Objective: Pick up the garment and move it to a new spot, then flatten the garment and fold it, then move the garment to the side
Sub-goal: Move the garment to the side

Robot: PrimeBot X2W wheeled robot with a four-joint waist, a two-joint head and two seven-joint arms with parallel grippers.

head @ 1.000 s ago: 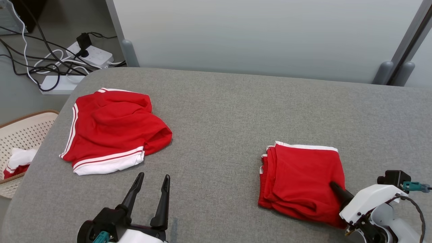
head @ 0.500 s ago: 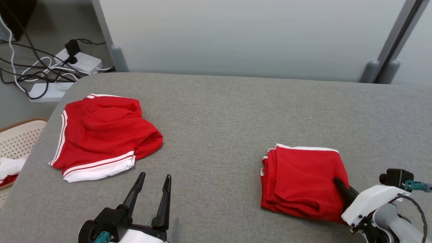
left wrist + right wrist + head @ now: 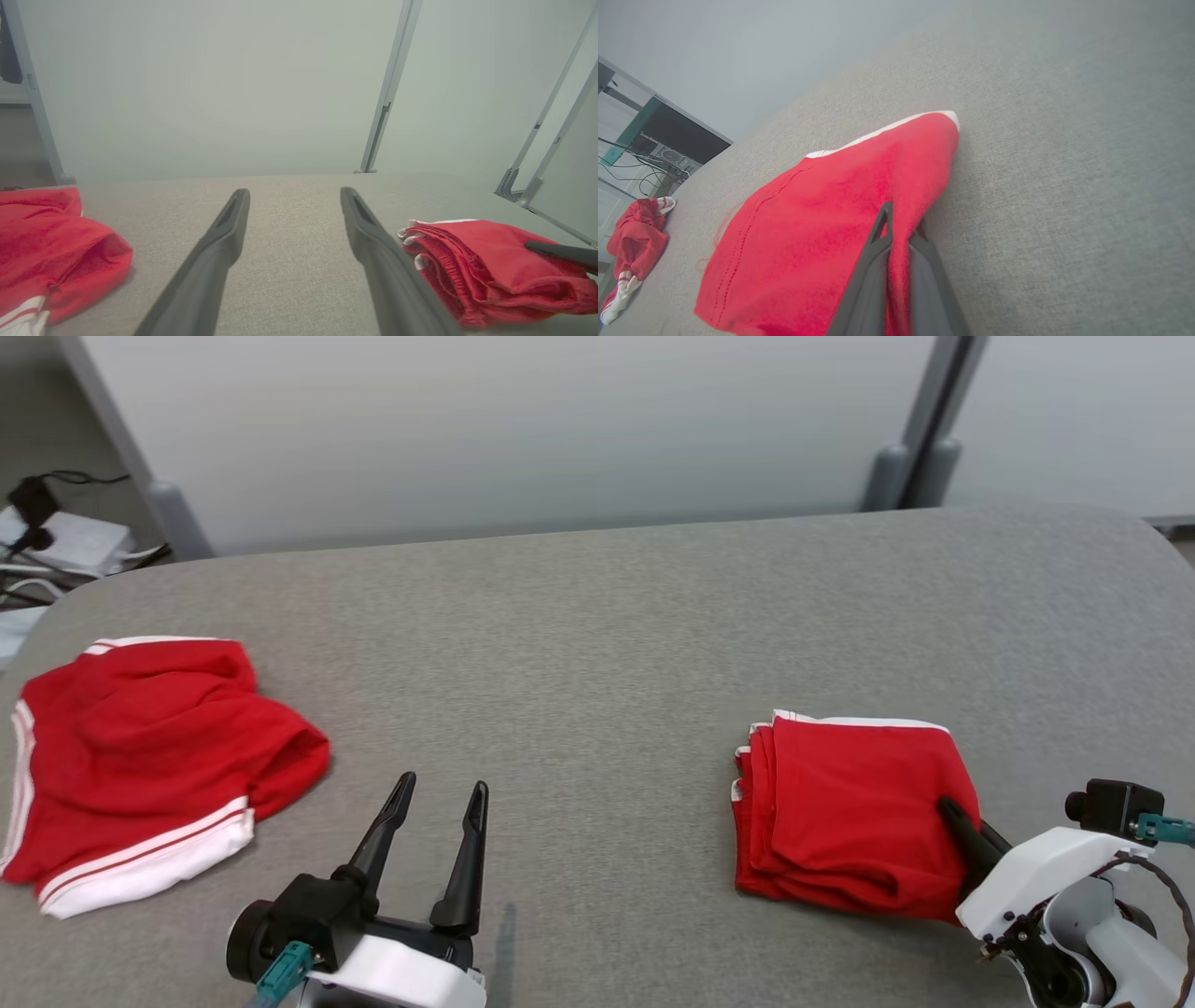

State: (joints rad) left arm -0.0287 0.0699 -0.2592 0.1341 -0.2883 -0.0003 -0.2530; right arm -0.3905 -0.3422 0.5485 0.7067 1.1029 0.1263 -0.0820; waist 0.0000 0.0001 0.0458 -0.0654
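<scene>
The garment (image 3: 850,812) is a pair of red shorts with white trim, folded into a compact stack on the right of the grey table (image 3: 597,616). My right gripper (image 3: 948,805) is shut on its right edge, and the right wrist view shows red cloth (image 3: 817,224) pinched between the two fingers of this gripper (image 3: 902,217). My left gripper (image 3: 443,786) stands open over bare table near the front edge, apart from any cloth. In the left wrist view the left gripper (image 3: 294,196) points across the table, with the folded garment (image 3: 476,261) to its right.
Another pair of red shorts (image 3: 140,747) with white stripes lies loose and unfolded at the table's left end; it also appears in the wrist views (image 3: 46,242) (image 3: 635,238). A power strip with cables (image 3: 56,537) lies on the floor at far left. A pale wall panel stands behind the table.
The head camera has swung to the right. The gap between the two pairs of shorts has widened: my right gripper has drawn the folded garment rightward across the table. Both grips are unchanged.
</scene>
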